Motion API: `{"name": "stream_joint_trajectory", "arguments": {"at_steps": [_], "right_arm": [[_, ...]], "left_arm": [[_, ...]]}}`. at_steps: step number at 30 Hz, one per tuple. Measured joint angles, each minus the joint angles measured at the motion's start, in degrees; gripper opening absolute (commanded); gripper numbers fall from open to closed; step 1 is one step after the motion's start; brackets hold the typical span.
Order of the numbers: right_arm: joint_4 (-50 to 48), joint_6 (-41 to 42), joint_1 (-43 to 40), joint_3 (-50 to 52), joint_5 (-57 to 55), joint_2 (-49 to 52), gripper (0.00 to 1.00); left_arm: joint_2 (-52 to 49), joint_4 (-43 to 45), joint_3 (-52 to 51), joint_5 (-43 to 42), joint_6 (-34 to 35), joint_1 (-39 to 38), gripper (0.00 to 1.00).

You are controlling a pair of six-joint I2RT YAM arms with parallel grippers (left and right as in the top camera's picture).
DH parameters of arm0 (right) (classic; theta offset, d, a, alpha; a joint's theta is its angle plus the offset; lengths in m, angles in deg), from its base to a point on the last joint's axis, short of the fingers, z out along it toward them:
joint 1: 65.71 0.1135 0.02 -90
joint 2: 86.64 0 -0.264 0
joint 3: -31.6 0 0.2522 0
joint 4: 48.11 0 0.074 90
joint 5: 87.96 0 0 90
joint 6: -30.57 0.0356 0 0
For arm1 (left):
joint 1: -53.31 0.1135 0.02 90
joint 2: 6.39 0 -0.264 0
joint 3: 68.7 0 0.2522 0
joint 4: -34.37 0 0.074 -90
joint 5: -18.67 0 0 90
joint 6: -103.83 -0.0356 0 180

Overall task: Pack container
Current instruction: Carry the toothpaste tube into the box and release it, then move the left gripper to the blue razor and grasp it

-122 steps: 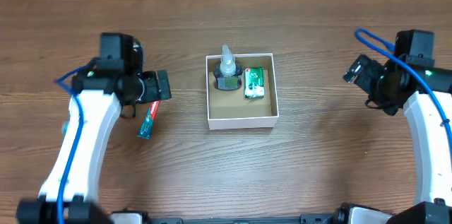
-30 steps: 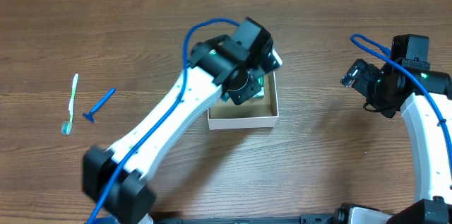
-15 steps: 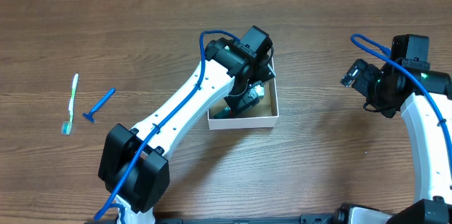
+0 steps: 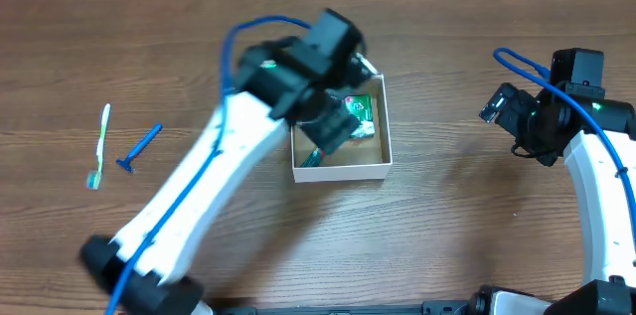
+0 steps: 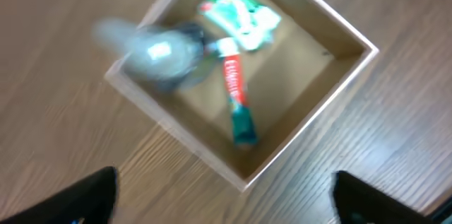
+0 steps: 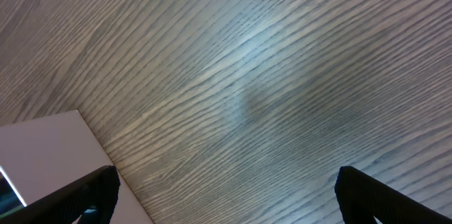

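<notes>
"What was the left gripper point(image 5: 226, 199) doing?"

"It hung spread wide and empty above the box point(image 5: 311, 114) at mid-table point(image 4: 447, 255). The tube point(image 5: 235, 100) it had carried lay inside, beside the bottle point(image 5: 162, 54)."

"What was left?"

"The toothbrush point(image 4: 99, 146) and razor point(image 4: 139, 146), far left. And the right gripper point(image 6: 226, 196) stayed spread, idle."

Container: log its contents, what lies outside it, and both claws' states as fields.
target: container, white-walled, lidless
inside: dark bottle, green packet, red-and-green tube
outside: toothbrush and blue razor, to its left
left arm: left claw open, empty, above the container
right arm: right claw open, empty, over bare table
</notes>
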Motion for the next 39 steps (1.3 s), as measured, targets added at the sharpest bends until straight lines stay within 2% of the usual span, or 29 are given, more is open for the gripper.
{"name": "stream_joint_trajectory", "arguments": {"at_steps": [3, 8, 13, 17, 20, 23, 29, 34, 39], "right_arm": [[0.0, 0.0, 0.0, 0.0, 0.0, 0.0, 1.00], [0.0, 0.0, 0.0, 0.0, 0.0, 0.0, 1.00], [0.0, 0.0, 0.0, 0.0, 0.0, 0.0, 1.00], [-0.3, 0.0, 0.0, 0.0, 0.0, 0.0, 1.00], [-0.2, 0.0, 0.0, 0.0, 0.0, 0.0, 1.00], [-0.2, 0.0, 0.0, 0.0, 0.0, 0.0, 1.00], [-0.1, 0.0, 0.0, 0.0, 0.0, 0.0, 1.00], [0.1, 0.0, 0.0, 0.0, 0.0, 0.0, 1.00], [0.0, 0.0, 0.0, 0.0, 0.0, 0.0, 1.00]], "left_arm": [[4.9, -2.0, -0.3, 2.3, 4.4, 5.6, 1.00], [11.3, -0.3, -6.8, 4.4, 9.4, 20.8, 1.00], [15.0, 8.0, -20.4, 3.1, 12.9, 34.5, 1.00], [15.2, 17.5, -30.2, -0.1, 19.7, 44.8, 1.00], [14.4, 21.0, -33.8, -3.4, 22.8, 49.5, 1.00], [12.3, 24.3, -34.8, -5.7, 21.1, 51.3, 1.00], [5.9, 32.7, -34.8, -4.2, 11.7, 51.4, 1.00], [-1.3, 32.9, -34.8, -3.0, 4.5, 51.8, 1.00], [-7.0, 32.7, -35.0, -1.9, 0.1, 52.0, 1.00]]}}
